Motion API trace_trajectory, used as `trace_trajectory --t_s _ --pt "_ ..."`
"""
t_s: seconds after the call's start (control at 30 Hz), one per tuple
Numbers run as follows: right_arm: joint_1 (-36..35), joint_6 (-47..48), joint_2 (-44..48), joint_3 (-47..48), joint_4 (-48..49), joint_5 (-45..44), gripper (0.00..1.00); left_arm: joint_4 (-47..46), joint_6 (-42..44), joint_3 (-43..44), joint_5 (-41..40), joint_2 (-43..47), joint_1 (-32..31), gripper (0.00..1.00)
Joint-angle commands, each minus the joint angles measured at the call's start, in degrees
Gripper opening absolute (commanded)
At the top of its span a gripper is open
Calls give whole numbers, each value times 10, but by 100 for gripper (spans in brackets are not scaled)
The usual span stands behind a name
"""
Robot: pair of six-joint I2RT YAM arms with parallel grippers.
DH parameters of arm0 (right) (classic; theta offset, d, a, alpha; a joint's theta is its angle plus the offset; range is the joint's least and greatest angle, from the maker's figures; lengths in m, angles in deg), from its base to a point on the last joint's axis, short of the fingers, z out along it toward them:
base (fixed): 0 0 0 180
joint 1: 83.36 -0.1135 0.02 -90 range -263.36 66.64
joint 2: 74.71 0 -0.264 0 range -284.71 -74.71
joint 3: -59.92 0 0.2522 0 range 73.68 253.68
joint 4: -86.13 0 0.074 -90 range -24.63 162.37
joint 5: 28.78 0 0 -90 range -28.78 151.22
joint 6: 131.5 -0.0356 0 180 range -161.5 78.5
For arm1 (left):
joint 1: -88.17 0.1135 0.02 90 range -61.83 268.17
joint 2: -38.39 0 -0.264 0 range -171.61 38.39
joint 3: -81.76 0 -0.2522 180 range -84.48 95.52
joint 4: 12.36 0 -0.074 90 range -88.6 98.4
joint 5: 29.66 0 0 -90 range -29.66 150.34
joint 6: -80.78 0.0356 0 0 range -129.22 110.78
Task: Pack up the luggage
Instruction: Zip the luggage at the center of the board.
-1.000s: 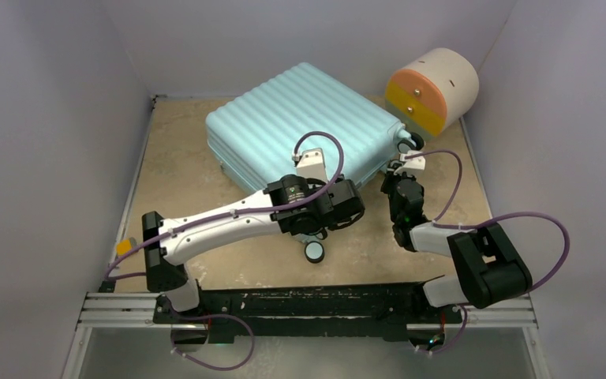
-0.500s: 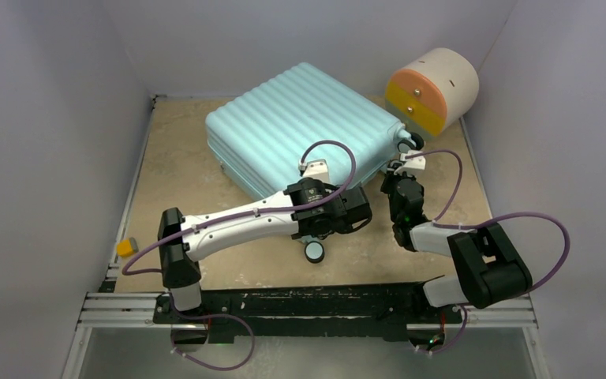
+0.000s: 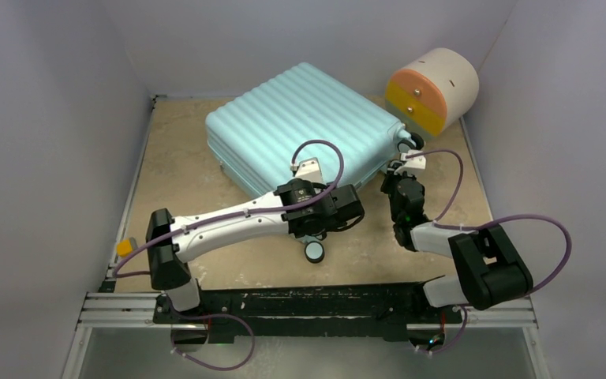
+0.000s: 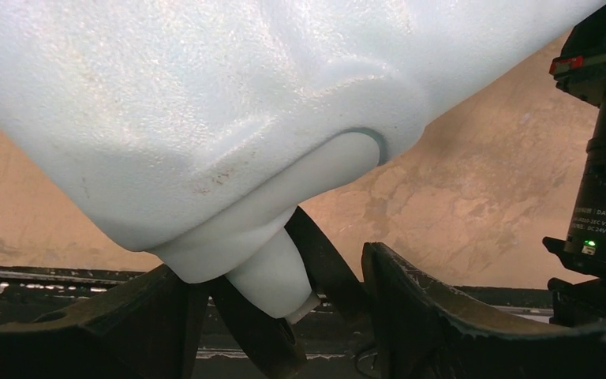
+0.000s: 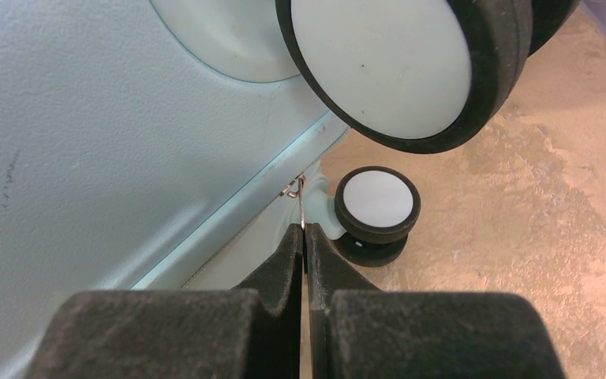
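The luggage (image 3: 304,126) is a pale teal ribbed suitcase lying flat and closed at the back of the table. My left gripper (image 3: 313,237) is at its near corner. In the left wrist view its jaws (image 4: 272,268) press both sides of a black twin wheel (image 4: 327,260) on a teal stem (image 4: 272,272). My right gripper (image 3: 398,167) is at the suitcase's right near side, beside another wheel (image 3: 412,142). In the right wrist view it (image 5: 304,233) is shut on a thin metal zip pull (image 5: 302,197) at the shell's seam.
A round cream drawer unit (image 3: 432,91) with orange and yellow fronts lies at the back right, close to the suitcase's corner. A small orange block (image 3: 125,247) sits at the table's left edge. Grey walls enclose the tan table (image 3: 173,158). Two wheels (image 5: 379,205) stand near my right fingers.
My left jaws have narrowed onto the wheel, and the left arm has shifted slightly at the suitcase's near corner. The right arm and the suitcase have not moved.
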Motion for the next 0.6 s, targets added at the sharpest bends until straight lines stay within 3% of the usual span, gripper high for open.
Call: trace_trajectory --t_s 0.0,0.17,0.57 --pt "16 3 26 21 49 -41 0 6 6 -66 -17 30 23 9" --pt "-3 20 26 25 46 -36 0 -4 19 -137 -26 72 29 0" --pt "-66 45 40 15 42 -38 0 -12 8 -345 -80 285 65 0"
